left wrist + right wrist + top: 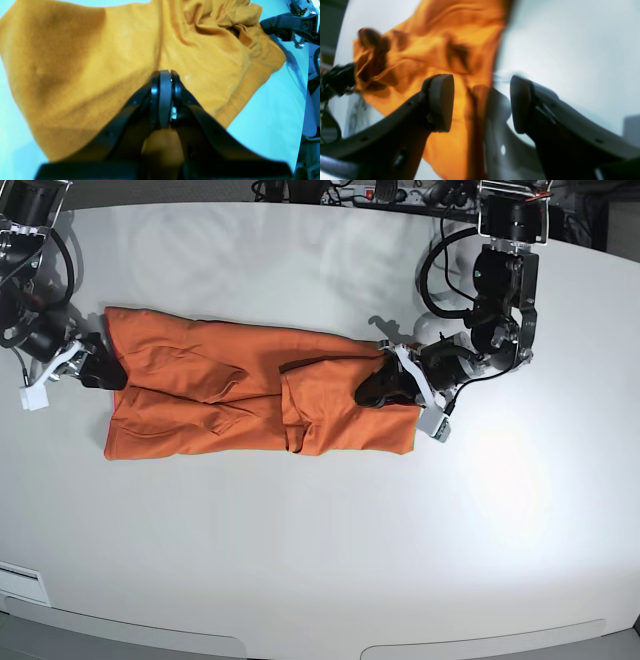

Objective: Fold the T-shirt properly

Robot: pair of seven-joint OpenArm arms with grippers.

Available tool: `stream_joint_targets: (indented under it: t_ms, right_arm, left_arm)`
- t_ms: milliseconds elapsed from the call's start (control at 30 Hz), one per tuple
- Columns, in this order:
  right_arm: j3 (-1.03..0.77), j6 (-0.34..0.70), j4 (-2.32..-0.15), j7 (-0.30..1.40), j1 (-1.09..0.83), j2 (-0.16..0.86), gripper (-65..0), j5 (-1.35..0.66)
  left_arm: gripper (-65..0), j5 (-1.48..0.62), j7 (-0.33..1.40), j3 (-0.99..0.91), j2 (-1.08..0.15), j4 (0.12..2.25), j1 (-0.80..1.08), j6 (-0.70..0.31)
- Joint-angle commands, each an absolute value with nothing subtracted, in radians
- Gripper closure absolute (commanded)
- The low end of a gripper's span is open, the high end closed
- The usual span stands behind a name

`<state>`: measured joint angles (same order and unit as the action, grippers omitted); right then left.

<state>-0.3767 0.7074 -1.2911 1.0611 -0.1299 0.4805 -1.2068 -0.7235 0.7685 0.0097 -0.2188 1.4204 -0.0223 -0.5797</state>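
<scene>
The orange T-shirt (220, 380) lies stretched in a long, rumpled band across the white table. My left gripper (375, 390) rests on its right end in the base view. In the left wrist view its fingertips (165, 75) are pressed together, and the cloth (87, 62) creases toward them. My right gripper (100, 370) is at the shirt's other end. Its jaws (481, 102) stand wide apart, with the cloth's edge (445, 32) running under the gap and nothing held between the pads.
The white table (320, 530) extends wide toward the front. Cables and a power strip (380, 192) lie along the back edge. A white label (20, 585) sits at the front left corner. Both arm bases stand at the back corners.
</scene>
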Motion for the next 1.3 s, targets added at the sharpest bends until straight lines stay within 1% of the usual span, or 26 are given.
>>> stream_joint_targets:
  t_ms: [0,133,433,700,800,933,1000,1100,1133,1167,1200,1267]
  right_arm:
    - [-0.344,0.698,-1.298,1.092,-0.132,0.493,-37.7,-1.174]
    - [-0.272,0.698,-1.298,1.058,-0.116,0.485,-37.6,-1.167]
    - [-0.271,0.698,-1.298,1.057,-0.038,0.418,-37.6,-1.109]
    - [-0.271,0.698,-1.298,0.935,-0.030,0.415,-37.5,-1.033]
    - [-0.271,0.686,-1.299,0.899,-0.030,0.414,-37.5,-0.989]
    - [-0.271,0.645,-1.299,0.862,-0.030,0.409,-37.5,-0.932]
    - [-0.271,0.622,-1.299,0.849,-0.028,0.399,-37.5,-0.904]
    - [-0.271,0.617,-1.299,0.850,-0.023,0.370,-36.7,-0.881]
    - [-0.271,0.617,-1.299,0.852,-0.022,0.359,-33.3,-0.882]
    - [-0.271,0.619,-1.299,0.854,-0.022,0.347,-27.7,-0.881]
    - [-0.271,0.621,-1.298,0.857,-0.023,0.338,-20.0,-0.881]
    - [-0.271,0.623,-1.299,0.861,-0.023,0.323,-2.1,-0.881]
  left_arm:
    - [0.0,-0.656,0.838,0.006,-0.233,1.419,-0.020,-0.545]
    - [0.0,-0.657,0.838,0.006,-0.233,1.419,-0.026,-0.545]
    - [0.0,-0.664,0.838,0.006,-0.233,1.419,-0.028,-0.545]
    - [0.0,-0.664,0.838,0.006,-0.233,1.419,-0.028,-0.545]
    - [0.0,-0.664,0.838,0.006,-0.233,1.419,-0.028,-0.545]
    - [0.0,-0.686,0.839,0.006,-0.233,1.419,-0.028,-0.546]
    - [0.0,-0.702,0.838,0.006,-0.233,1.419,-0.028,-0.546]
    - [0.0,-0.711,0.839,0.006,-0.233,1.419,-0.028,-0.546]
    - [0.0,-0.711,0.839,0.006,-0.233,1.419,-0.028,-0.546]
    - [0.0,-0.712,0.839,0.006,-0.233,1.419,-0.028,-0.546]
    - [0.0,-0.711,0.839,0.006,-0.233,1.419,-0.028,-0.546]
    - [0.0,-0.712,0.839,0.006,-0.233,1.419,-0.028,-0.546]
